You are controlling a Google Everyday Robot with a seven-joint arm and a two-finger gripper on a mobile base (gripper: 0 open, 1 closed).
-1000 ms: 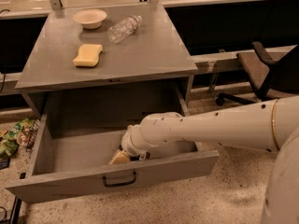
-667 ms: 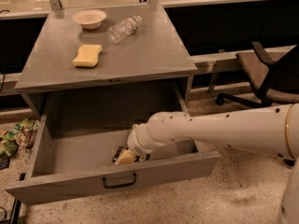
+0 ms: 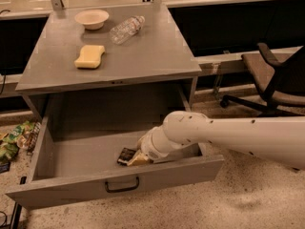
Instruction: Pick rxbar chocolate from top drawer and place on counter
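The top drawer (image 3: 71,191) is pulled wide open below the counter (image 3: 143,56). The rxbar chocolate (image 3: 126,155), a small black wrapper with whitish print, lies on the drawer floor near the front panel, right of the middle. My gripper (image 3: 137,158) is down inside the drawer, right against the bar's right end and partly over it. The white arm reaches in from the right, over the drawer's right wall. I cannot tell whether the bar is gripped.
On the counter lie a yellow sponge (image 3: 90,56), a white bowl (image 3: 92,18) and a clear plastic bottle (image 3: 126,29) on its side. A black office chair (image 3: 279,78) stands at the right. Snack packets (image 3: 12,140) lie on the floor at the left.
My gripper and wrist have shifted a little to the right inside the drawer. More of the black bar now shows at the gripper's left. The drawer and counter items have not moved.
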